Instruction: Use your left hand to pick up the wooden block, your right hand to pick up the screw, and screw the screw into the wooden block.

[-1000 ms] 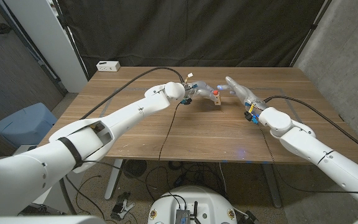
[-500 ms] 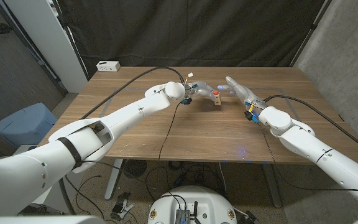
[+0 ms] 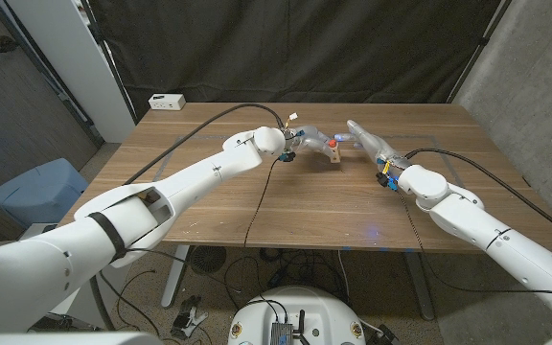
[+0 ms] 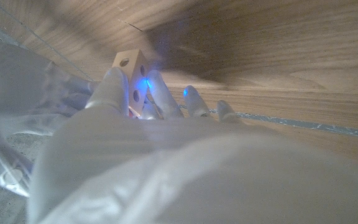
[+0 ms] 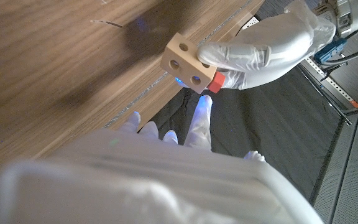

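My left hand (image 3: 304, 142) grips a small wooden block (image 3: 337, 156) with round holes, over the middle of the table's far half. In the right wrist view the block (image 5: 183, 61) is tilted and a red screw head (image 5: 215, 81) sticks out of its end beside the left hand (image 5: 260, 51). My right hand (image 3: 368, 140) reaches in from the right with fingers stretched out, and one fingertip (image 5: 204, 104) is at the screw head; the thumb stays apart. In the left wrist view my left hand's fingers (image 4: 112, 87) wrap the block (image 4: 132, 70).
A white box (image 3: 167, 101) lies at the table's far left corner. A black cable (image 3: 256, 196) runs from the left wrist across the table (image 3: 209, 206) to its front edge. A blue seat (image 3: 36, 190) stands left of the table.
My right arm has edged slightly toward the block. My left hand and the block have stayed where they were.
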`<move>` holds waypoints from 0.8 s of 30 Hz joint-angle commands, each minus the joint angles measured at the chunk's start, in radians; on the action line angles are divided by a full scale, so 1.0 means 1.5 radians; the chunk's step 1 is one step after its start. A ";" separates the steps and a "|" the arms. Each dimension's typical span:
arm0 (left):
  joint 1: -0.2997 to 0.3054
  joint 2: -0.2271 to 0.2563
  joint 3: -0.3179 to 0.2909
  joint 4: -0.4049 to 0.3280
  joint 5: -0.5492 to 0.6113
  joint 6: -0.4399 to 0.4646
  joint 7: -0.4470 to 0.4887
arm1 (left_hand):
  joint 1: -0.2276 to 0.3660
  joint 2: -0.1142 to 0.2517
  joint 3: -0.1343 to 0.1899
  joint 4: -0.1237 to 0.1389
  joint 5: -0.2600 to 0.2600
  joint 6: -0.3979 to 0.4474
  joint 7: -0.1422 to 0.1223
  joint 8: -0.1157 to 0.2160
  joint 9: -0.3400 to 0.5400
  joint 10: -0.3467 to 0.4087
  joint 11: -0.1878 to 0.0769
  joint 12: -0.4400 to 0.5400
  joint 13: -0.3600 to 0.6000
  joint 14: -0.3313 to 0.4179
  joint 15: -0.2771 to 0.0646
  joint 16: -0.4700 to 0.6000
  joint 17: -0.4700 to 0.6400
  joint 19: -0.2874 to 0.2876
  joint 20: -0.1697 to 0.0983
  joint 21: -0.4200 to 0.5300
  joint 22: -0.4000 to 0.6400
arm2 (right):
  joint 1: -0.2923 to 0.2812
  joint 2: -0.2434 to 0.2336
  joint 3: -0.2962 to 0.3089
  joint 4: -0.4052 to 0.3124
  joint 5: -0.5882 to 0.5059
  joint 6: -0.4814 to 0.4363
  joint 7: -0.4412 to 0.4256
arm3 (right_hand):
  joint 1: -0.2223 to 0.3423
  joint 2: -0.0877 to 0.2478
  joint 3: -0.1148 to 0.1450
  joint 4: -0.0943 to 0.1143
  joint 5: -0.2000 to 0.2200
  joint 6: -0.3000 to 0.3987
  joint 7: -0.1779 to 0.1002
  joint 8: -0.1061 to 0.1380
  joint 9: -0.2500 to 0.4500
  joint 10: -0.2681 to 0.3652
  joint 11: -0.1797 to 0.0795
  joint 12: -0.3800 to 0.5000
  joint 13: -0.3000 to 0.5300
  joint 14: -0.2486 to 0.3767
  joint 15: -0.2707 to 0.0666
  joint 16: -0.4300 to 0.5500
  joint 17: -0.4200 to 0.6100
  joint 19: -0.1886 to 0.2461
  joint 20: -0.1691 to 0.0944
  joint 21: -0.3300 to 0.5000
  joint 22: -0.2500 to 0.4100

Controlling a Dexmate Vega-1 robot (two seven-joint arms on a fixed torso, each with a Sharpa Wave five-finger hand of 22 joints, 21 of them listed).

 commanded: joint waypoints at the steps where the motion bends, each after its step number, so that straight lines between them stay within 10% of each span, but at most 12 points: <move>1: 0.000 0.002 -0.002 0.002 -0.002 -0.002 0.000 | -0.001 0.008 0.005 0.000 0.003 0.020 0.013 0.004 0.001 0.004 -0.001 -0.001 0.001 0.002 -0.033 0.003 0.003 0.001 0.002 0.002 0.003 | 0.002 0.003 -0.006 0.001 0.004 -0.001 0.005 | -0.009 0.002 -0.004 0.004 0.004 0.007 0.002 0.004 0.002 -0.021 0.000 0.002 0.002 -0.099 0.005 0.001 0.002 -0.005 0.001 0.003 0.000; 24: -0.001 -0.001 -0.002 0.008 -0.002 -0.007 0.000 | -0.001 0.006 0.004 0.000 0.003 0.021 0.012 0.005 0.001 0.005 -0.001 -0.001 0.002 0.003 -0.033 0.003 0.003 0.001 -0.001 0.002 0.003 | -0.014 -0.009 -0.002 -0.030 0.004 -0.015 -0.004 | -0.016 0.005 -0.012 0.014 0.008 0.015 0.006 0.005 0.002 -0.021 0.000 0.002 0.002 -0.100 0.005 0.003 0.004 -0.006 0.000 0.004 0.001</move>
